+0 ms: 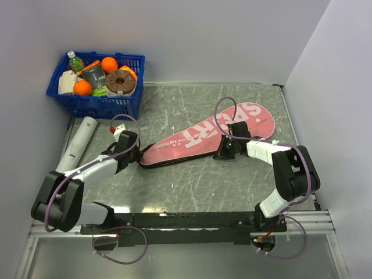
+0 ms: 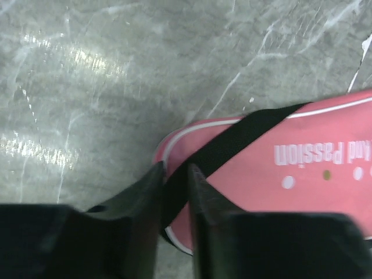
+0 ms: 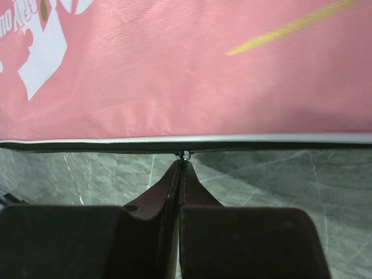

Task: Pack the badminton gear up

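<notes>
The left fingers [image 2: 148, 197] stand narrow, one on each side of a flat black strap [image 2: 232, 145] that fills the gap between them. They grip it where it leaves the narrow end of the long pink fabric racket bag [image 2: 261, 197]. The strap runs slantwise from the fingers across the pink cloth and over the bag's white piping. Beside it is small white lettering, seen upside down in the left wrist view.

The right fingers [image 3: 197, 192] are pressed together with no gap. Their tips are at a small silver zip pull [image 3: 185, 154] on the dark zipper line [image 3: 87, 149] that follows the white-piped near edge of the bag [image 3: 174, 75]. Whether they pinch the pull or only touch it cannot be told.

From above, the bag [image 1: 203, 135] lies flat and slantwise across the middle of the grey marbled table [image 1: 192, 186]. Its wide end, lettered "SPORT" in white, points to the far right. Its narrow end points to the near left, at the left fingers [image 1: 132, 156]. The right fingers [image 1: 224, 152] are at its near edge, below the lettering.

A white tube [image 1: 78, 145] lies on the table at the far left, just beyond the left arm and well apart from the bag. Behind the tube, in the far left corner, stands a blue plastic basket [image 1: 93, 107] of groceries.
</notes>
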Robot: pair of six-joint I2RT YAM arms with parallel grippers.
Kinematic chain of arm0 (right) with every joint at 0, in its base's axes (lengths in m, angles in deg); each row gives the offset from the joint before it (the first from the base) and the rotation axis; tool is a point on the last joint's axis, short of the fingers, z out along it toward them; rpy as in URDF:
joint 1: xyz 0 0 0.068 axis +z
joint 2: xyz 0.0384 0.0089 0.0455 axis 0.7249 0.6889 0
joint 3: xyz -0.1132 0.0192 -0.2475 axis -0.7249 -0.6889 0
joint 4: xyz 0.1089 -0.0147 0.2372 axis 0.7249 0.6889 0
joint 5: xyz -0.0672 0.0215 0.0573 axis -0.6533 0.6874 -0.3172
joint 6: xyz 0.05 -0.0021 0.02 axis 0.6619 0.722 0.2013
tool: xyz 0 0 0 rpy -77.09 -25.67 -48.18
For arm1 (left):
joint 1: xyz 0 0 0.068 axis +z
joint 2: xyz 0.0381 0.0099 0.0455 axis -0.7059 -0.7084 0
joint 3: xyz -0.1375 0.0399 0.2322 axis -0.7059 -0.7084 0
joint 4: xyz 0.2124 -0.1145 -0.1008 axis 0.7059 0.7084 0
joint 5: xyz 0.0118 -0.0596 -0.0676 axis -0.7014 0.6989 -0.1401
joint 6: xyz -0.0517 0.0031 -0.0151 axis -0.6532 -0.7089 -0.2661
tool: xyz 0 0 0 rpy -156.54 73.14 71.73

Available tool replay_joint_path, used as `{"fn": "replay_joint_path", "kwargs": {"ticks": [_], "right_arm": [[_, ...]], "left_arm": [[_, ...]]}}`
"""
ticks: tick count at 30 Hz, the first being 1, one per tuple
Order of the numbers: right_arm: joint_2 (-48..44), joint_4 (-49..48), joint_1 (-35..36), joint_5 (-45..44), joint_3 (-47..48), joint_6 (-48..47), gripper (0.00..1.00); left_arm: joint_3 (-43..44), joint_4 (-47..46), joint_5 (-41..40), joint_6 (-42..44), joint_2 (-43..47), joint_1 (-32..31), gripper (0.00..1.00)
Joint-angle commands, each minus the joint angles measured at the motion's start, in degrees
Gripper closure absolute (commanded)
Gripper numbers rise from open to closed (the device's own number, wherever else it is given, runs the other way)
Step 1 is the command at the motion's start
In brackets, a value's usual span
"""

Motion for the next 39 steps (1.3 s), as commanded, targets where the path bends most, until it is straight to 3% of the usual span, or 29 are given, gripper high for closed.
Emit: {"fn": "replay_joint_path", "kwargs": {"ticks": [1,8,23,31,37,38,39], "right_arm": [[-0.1,-1.4,0.2,1.8,-0.7,-0.9,1.00],[3.6,-0.9,9.6,0.5,3.6,1.4,1.00],[19.8,-2.1,34.4,3.8,23.9,12.0,1.00],[27.8,-11.0,41.5,3.8,30.8,10.1,1.00],[29.8,-10.3,44.1,0.2,35.3,8.1,1.00],[29.4,-10.0,44.2,-0.3,34.9,8.7,1.00],[28.3,-9.7,44.0,-1.6,33.2,8.9,1.00]], "left_arm": [[-0.8,-5.4,3.8,0.5,-2.3,0.3,0.78],[-2.6,-6.4,6.6,0.8,-2.2,0.3,0.87],[-9.4,-7.0,13.9,-0.6,11.3,-1.2,0.89],[-11.1,-3.0,15.9,0.0,16.4,-3.8,0.88],[-11.4,1.3,15.2,0.5,22.4,-4.3,0.88],[-10.9,2.2,13.9,0.7,23.3,-4.2,0.87],[-10.5,3.4,12.8,1.0,24.3,-4.3,0.78]]}}
